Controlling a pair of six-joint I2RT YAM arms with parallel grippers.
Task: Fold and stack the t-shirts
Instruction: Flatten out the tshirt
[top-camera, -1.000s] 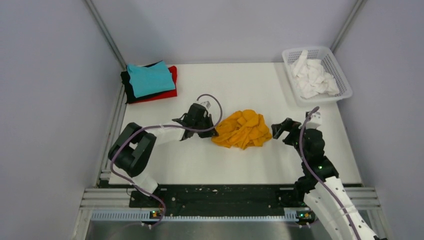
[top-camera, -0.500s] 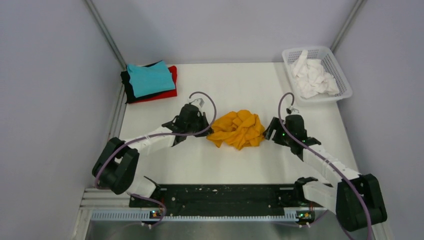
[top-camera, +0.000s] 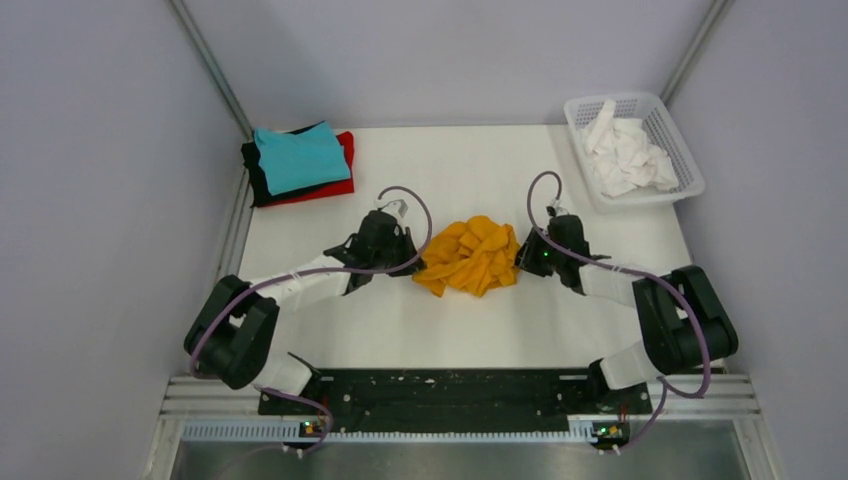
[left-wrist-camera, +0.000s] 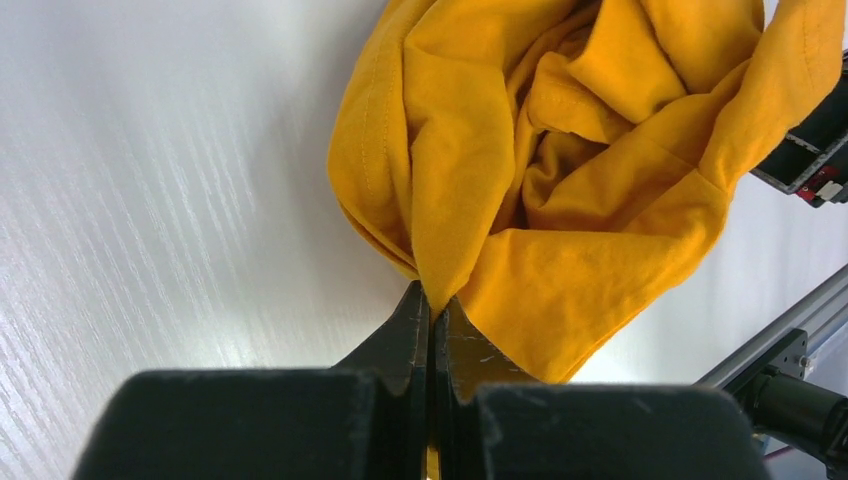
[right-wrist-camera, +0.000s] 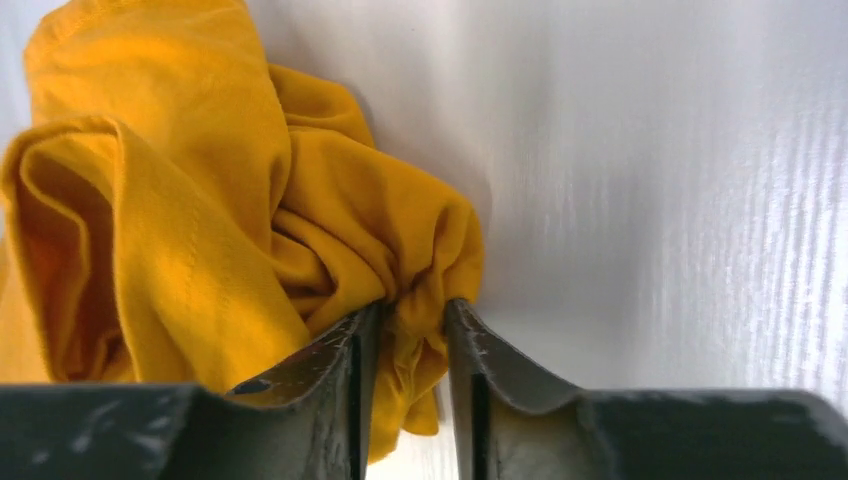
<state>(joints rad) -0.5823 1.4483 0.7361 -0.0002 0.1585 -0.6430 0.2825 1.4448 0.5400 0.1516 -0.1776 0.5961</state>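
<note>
A crumpled mustard-orange t-shirt (top-camera: 470, 255) lies bunched at mid-table. My left gripper (top-camera: 412, 263) is shut on its left edge; in the left wrist view the jaws (left-wrist-camera: 432, 302) pinch a thin fold of the orange fabric (left-wrist-camera: 560, 150). My right gripper (top-camera: 521, 256) is at the shirt's right edge. In the right wrist view its fingers (right-wrist-camera: 410, 312) squeeze a gathered wad of the cloth (right-wrist-camera: 180, 200) between them. At the back left is a folded stack, with a teal t-shirt (top-camera: 300, 158) on top of a red one (top-camera: 343, 184) and a black one (top-camera: 254, 180).
A white lattice basket (top-camera: 690, 186) holding white cloths (top-camera: 625, 155) stands at the back right corner. Grey walls close in both sides. The black mounting rail (top-camera: 430, 392) runs along the near edge. Bare white table (top-camera: 450, 330) lies in front of the shirt.
The right arm swung left and down to the shirt's right edge, and its jaws narrowed from wide open onto the fabric. The left gripper kept its hold; the shirt bunched up tighter.
</note>
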